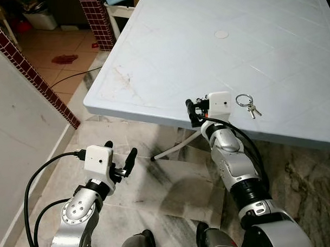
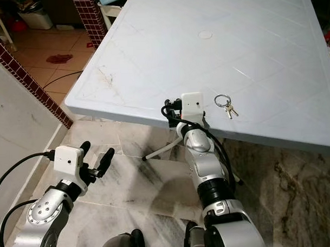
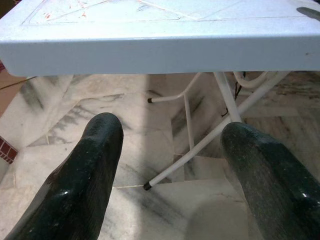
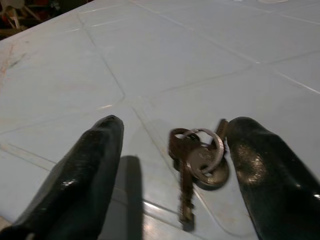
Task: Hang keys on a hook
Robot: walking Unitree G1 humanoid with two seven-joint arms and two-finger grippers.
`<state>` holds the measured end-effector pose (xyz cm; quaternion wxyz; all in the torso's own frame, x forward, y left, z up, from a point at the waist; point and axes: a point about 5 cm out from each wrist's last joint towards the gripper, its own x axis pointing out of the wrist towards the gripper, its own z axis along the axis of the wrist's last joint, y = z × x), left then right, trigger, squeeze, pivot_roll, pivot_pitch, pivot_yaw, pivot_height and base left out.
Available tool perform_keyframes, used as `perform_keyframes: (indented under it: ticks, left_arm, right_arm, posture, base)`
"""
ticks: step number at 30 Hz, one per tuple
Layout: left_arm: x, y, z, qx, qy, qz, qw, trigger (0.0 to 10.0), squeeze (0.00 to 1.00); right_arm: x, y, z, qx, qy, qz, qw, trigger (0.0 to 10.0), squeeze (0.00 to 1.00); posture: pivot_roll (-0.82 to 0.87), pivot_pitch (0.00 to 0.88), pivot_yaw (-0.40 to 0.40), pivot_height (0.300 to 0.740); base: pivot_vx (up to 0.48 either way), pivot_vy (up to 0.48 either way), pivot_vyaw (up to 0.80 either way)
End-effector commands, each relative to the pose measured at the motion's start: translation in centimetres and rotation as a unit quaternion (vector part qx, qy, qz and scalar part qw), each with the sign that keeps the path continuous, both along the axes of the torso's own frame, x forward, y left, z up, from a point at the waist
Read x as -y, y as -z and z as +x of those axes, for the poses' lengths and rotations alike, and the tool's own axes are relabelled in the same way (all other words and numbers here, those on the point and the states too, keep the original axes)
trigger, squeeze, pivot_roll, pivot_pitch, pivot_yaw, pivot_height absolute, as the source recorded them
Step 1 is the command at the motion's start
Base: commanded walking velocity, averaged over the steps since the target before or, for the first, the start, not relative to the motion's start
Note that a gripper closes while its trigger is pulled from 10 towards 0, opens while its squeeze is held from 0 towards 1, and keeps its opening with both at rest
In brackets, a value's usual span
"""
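On the pale blue worktop [image 1: 168,53], near its front edge, the keys [image 1: 248,104] lie flat on their ring. Right end effector [image 4: 170,145] sits w/ fingers spread wide, keys between them. Left end effector [image 1: 120,155] hangs open, at about worktop height over the marble floor [image 1: 173,193].
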<state>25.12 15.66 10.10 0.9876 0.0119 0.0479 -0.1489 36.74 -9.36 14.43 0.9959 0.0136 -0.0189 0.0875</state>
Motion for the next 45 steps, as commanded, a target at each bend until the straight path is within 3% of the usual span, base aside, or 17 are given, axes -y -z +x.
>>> perform_keyframes:
  ticks: [1,14,22,34,41,45]
  left_arm:
    - [-0.4,0.0,-0.3,-0.004,-0.007,0.007,1.0,10.0,0.0]
    - [-0.2,0.1,-0.4,-0.005,-0.006,0.006,1.0,10.0,0.0]
    - [-0.3,0.1,-0.3,-0.006,-0.007,0.005,1.0,10.0,0.0]
    - [-0.3,0.0,0.0,-0.004,-0.002,0.008,1.0,10.0,0.0]
    - [-0.5,0.0,0.1,-0.002,-0.004,0.01,1.0,10.0,0.0]
    - [-0.5,-0.1,0.3,0.0,-0.002,0.012,1.0,10.0,0.0]
  right_arm:
    - [-0.5,0.9,-0.2,-0.02,-0.007,0.005,1.0,0.0,0.0]
    - [-0.5,1.3,-0.4,-0.031,0.003,0.009,0.999,0.0,0.0]
    - [0.6,1.7,-0.8,-0.027,0.032,0.008,0.999,0.0,0.0]
    - [0.9,1.4,-0.8,-0.021,0.046,0.011,0.999,0.0,0.0]
    - [1.3,-0.3,-0.7,0.032,0.074,0.006,0.997,0.0,0.0]
    - [1.8,-3.1,-0.6,0.121,0.108,-0.029,0.986,0.0,0.0]
  posture:
    - [0.06,0.225,0.107,0.74]
    - [0.06,0.227,0.103,0.74]
    - [0.05,0.226,0.107,0.74]
    - [0.06,0.217,0.115,0.74]
    - [0.06,0.209,0.12,0.74]
    - [0.06,0.204,0.123,0.74]
  base:
    - [0.0,0.0,0.0]
    - [0.0,0.0,0.0]
    - [0.0,0.0,0.0]
    - [0.0,0.0,0.0]
    - [0.0,0.0,0.0]
    - [0.0,0.0,0.0]
